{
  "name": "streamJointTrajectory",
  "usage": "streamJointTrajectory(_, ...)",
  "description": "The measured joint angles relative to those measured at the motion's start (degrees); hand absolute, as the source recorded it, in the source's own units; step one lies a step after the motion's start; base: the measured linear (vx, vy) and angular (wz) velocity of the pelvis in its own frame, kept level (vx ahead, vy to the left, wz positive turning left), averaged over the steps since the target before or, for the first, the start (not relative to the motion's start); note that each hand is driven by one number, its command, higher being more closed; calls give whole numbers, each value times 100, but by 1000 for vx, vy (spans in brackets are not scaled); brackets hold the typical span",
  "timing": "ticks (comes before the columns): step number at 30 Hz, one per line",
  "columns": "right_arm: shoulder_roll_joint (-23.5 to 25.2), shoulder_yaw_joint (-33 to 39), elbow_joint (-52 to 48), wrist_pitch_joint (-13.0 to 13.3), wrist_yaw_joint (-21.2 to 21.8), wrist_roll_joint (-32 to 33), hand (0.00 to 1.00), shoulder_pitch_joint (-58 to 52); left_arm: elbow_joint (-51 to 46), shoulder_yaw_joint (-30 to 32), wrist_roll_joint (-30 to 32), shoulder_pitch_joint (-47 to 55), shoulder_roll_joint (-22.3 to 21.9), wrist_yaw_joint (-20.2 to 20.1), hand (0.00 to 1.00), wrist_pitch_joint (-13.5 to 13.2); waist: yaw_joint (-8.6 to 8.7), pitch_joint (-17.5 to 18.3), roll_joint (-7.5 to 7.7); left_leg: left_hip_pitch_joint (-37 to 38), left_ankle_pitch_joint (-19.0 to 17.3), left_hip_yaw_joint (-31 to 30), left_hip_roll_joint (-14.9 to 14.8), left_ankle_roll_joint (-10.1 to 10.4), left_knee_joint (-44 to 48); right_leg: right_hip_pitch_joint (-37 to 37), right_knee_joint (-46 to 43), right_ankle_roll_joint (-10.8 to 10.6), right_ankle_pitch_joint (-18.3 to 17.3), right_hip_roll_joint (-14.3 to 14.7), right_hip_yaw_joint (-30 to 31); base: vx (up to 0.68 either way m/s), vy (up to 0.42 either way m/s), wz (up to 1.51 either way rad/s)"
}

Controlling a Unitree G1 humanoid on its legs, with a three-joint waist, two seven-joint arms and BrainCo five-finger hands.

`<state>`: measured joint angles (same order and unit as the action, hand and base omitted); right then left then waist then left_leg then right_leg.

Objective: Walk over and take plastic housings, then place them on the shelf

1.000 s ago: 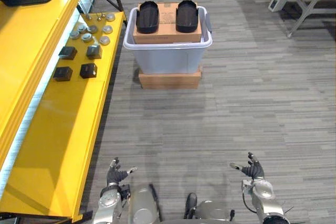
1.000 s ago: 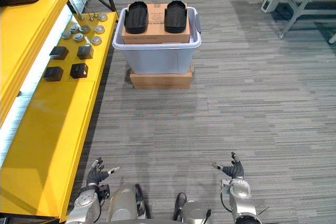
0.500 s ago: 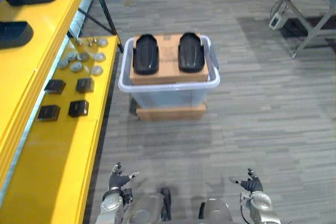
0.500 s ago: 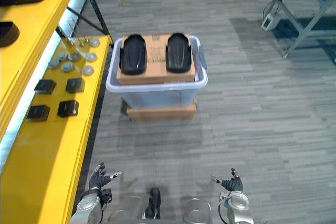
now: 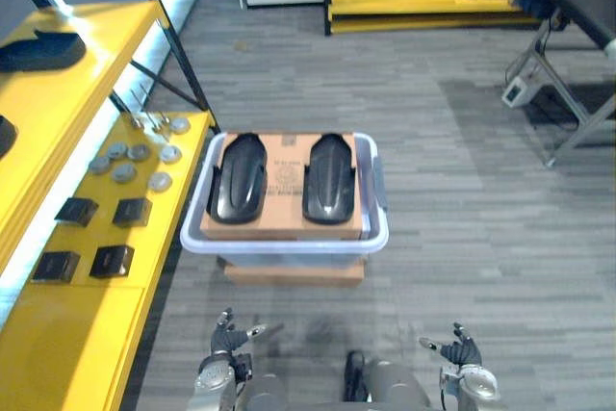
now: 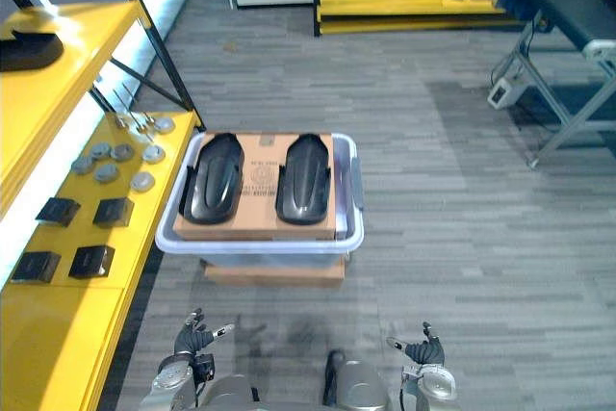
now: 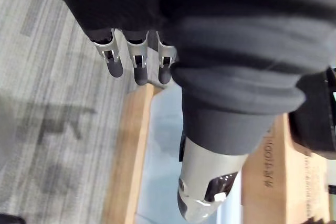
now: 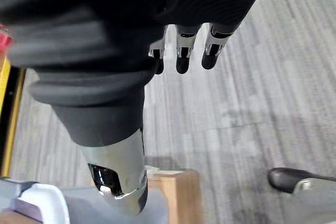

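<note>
Standing just short of the bin, judging by the head views: walk-over step nearly complete, taking not yet begun. Holding the left hand and the right hand low at the near edge, well apart, one to each side. Showing straight, spread fingers on the left in its wrist view, and a like loose spread of fingers on the right; gripping nothing on either side.

Just beyond the hands, a low cardboard box on the floor, carrying a pale plastic bin. Inside the bin, an upper cardboard box; lying on its top, side by side and apart, the left plastic housing and the right plastic housing, both black, long axes pointing away.

To the robot's left, just beside the bin, the yellow shelf, bearing small black blocks and round silver discs on the lower level, and a third housing further off on the upper level.

Next, probably: closing the last gap, leaning in, reaching over the bin's near rim, bringing one hand to each housing and curling fingers round the edges. Calling for care at the rim and with the smooth, rounded shells, likely to slip.
</note>
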<state>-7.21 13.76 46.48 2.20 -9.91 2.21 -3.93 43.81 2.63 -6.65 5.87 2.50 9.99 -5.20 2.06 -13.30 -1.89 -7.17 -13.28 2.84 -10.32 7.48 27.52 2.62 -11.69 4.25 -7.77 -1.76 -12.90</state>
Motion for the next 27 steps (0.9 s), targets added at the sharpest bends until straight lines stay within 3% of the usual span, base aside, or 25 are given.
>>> streamJointTrajectory(2, -24, 139, 13, -3, -4, -1, 0, -90, 7, -10, -9, 10, -22, 0, 0, 0, 24, 52, -228, -1, 1032, -325, 78, 28, -1095, 128, 56, -245, -107, 115, 137, 266, 174, -37)
streamJointTrajectory(3, -40, 206, 36, -6, -5, -2, 0, -124, 16, -21, -13, 8, -27, -1, 0, 0, 27, 63, -333, 2, 1057, -326, 39, -59, -1140, 193, 89, -295, -138, 185, 185, 185, 153, -11)
streamJointTrajectory(5, 28, 218, 175, -33, -3, -2, 0, -209, 64, -26, -16, -86, 99, -3, 0, -17, 24, 144, -123, 287, 1024, -240, 222, -150, -1589, 213, 103, -465, -222, -47, 235, 161, 147, 0)
streamJointTrajectory(7, 42, 233, 172, -31, -5, -2, 0, -247, 90, -34, -14, -67, 169, -7, 0, -2, 28, 165, -21, 378, 1083, -153, 360, -231, -1796, 202, 108, -550, -252, -197, 270, 97, 120, -4)
streamJointTrajectory(11, 65, 366, 32, -34, -12, 12, 0, -224, 105, -66, 2, -20, 326, -8, 0, 0, 26, 196, 9, 524, 1193, -27, 594, -365, -2169, 169, 215, -713, -238, -386, 365, 77, 102, -7)
streamJointTrajectory(16, 99, 383, -1683, -20, -138, 58, 0, -376, -134, -58, 4, 188, 480, -2, 0, -3, 21, 248, 66, 616, 1332, 127, 713, -427, -2616, 29, 360, -819, -161, -453, 533, 41, 45, -16)
streamJointTrajectory(20, 134, 412, -3326, 35, -251, -86, 0, -584, -287, -57, 12, 372, 518, -1, 0, -11, 27, 375, 225, 684, 1377, 181, 740, -444, -2820, 55, 518, -837, -107, -453, 546, 69, 18, -5)
streamJointTrajectory(23, 155, 397, -3931, 193, -259, -285, 0, -653, -395, -58, 27, 477, 512, 4, 0, -25, 14, 428, 294, 800, 1392, 175, 740, -445, -2942, 155, 582, -839, -101, -445, 526, 75, -4, 4)
streamJointTrajectory(27, 154, 119, -4122, 196, -258, -479, 0, -430, -402, -58, 32, 562, 505, 4, 0, -39, 7, 470, 289, 800, 1392, 163, 740, -445, -2965, 158, 588, -839, -100, -441, 509, 39, -5, 2)
